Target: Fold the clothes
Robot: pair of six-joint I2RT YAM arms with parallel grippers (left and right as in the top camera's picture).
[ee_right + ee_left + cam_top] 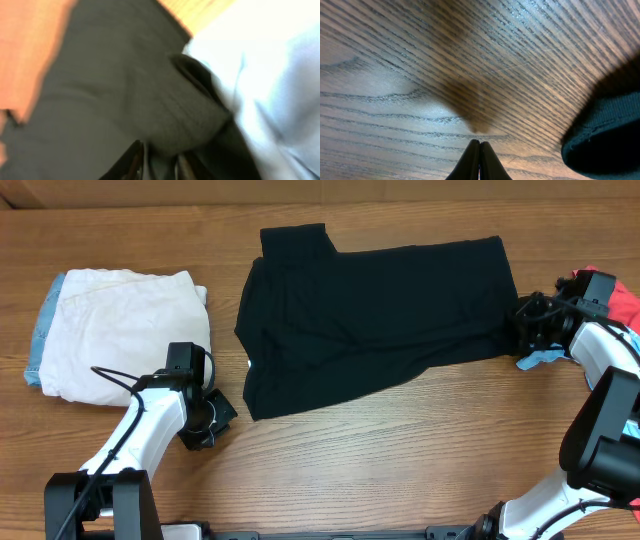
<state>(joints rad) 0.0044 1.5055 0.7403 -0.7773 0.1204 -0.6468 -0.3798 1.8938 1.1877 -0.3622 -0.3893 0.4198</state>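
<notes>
Blurred black shirt (pixel 110 90) fills most of the frame. At the bottom edge the right gripper (pixel 160 162) has its fingertips (pixel 135 160) close together, a raised fold of the shirt just beyond them. Pale blue cloth (pixel 270 75) lies along the right, overlapping the shirt. A strip of table (pixel 200 10) shows at the top. An orange patch (pixel 30 45) at upper left is too blurred to identify.

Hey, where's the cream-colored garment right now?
In the overhead view, the cream garment lies folded on the left of the table, atop a light blue piece, left of the black T-shirt and just beyond the left gripper.
</notes>
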